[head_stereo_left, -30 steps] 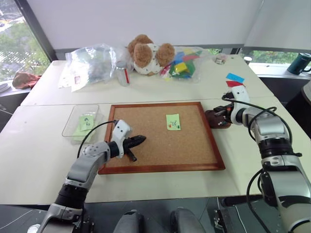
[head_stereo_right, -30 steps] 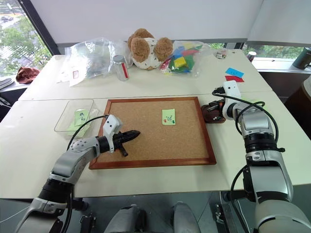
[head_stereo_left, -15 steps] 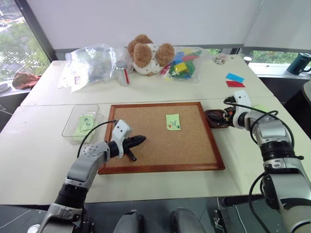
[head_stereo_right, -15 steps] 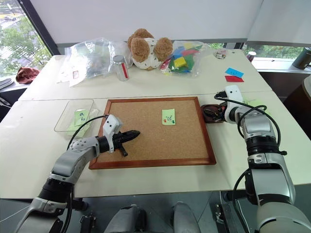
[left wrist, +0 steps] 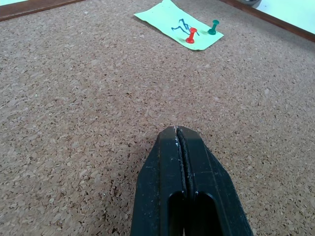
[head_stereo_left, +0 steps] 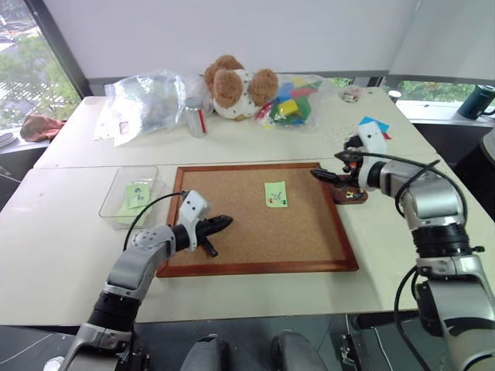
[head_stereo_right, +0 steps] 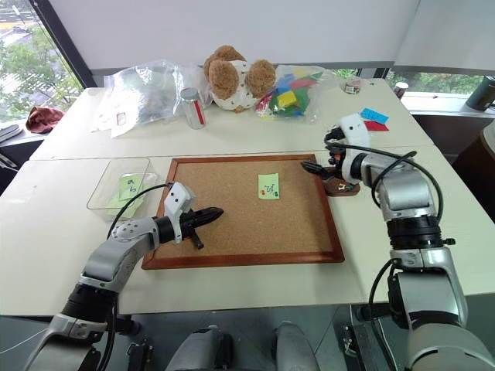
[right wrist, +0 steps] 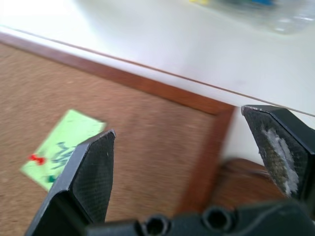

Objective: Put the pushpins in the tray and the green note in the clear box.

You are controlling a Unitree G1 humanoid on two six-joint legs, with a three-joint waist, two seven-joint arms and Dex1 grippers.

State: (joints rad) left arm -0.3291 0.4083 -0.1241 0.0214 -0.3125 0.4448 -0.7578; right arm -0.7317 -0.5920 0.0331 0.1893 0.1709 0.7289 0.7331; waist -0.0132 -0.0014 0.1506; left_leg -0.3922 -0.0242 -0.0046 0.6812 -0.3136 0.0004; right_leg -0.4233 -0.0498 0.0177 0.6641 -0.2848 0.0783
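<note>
A pale green note [head_stereo_left: 274, 192] lies on the corkboard [head_stereo_left: 232, 247], held by a red pushpin [left wrist: 191, 36] and a green pushpin [left wrist: 213, 27]. My left gripper [head_stereo_left: 221, 223] rests shut and empty on the cork, left of the note. The small dark brown tray [head_stereo_left: 349, 193] sits just off the board's right edge with small coloured bits in it. My right gripper [head_stereo_left: 333, 165] hovers open over the board's far right corner beside the tray, with nothing between its fingers [right wrist: 93, 172]. The clear box [head_stereo_left: 116, 207] stands left of the board with another green note [head_stereo_left: 138, 194] inside.
At the back of the table are a teddy bear [head_stereo_left: 236, 85], clear plastic bags [head_stereo_left: 147, 100], a small jar [head_stereo_left: 195, 117] and a bag of coloured blocks [head_stereo_left: 290, 99]. Blue and red notes [head_stereo_right: 373, 118] lie behind my right arm.
My right gripper has opened, risen from the tray and swung left to the board's corner. The left arm has stayed still.
</note>
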